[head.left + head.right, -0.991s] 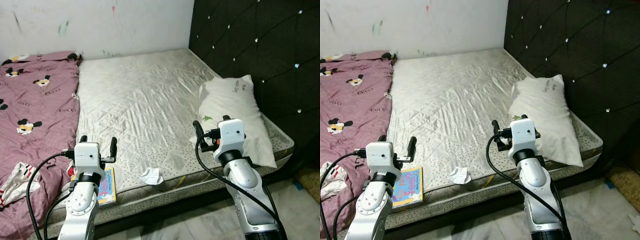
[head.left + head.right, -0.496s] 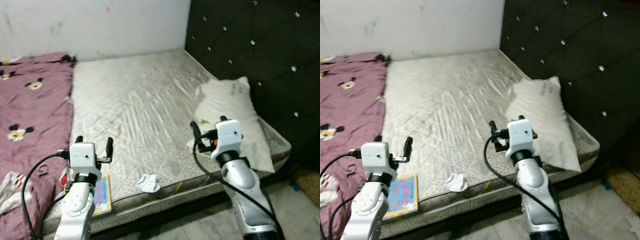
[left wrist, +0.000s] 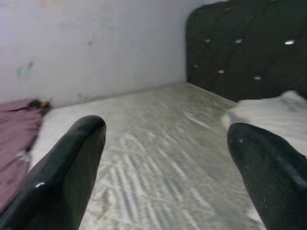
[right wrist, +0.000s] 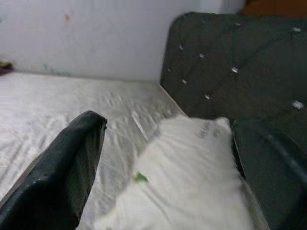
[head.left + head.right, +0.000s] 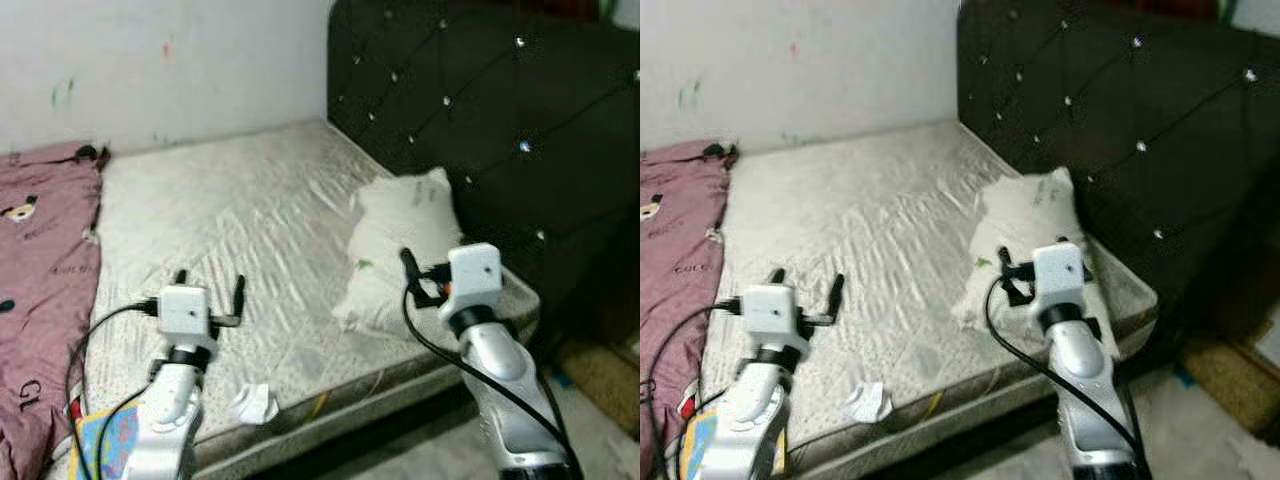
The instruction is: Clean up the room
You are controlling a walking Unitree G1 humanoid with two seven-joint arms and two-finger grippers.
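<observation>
Two grippers hover over the near edge of a bed: the left gripper point(image 5: 210, 287) at lower left of the head view, the right gripper point(image 5: 428, 268) at centre right. Both have their jaws spread wide and hold nothing; the wrist views show each pair of black fingers point(image 3: 72, 167) set well apart.

A white pillow point(image 5: 395, 245) lies at the right side of the mattress, against the dark tufted headboard point(image 5: 480, 110), and the right gripper sits just in front of it. In the right wrist view the pillow point(image 4: 187, 191) lies between the fingers.

A crumpled bit of white paper point(image 5: 252, 403) rests on the mattress close to its front edge, low in the frame, just right of the left arm. A colourful book point(image 5: 105, 445) lies in the lower left corner, partly hidden by that arm. A pink printed blanket point(image 5: 40, 260) covers the left side of the bed. Behind is a white wall point(image 5: 160, 60) with small smudges.
</observation>
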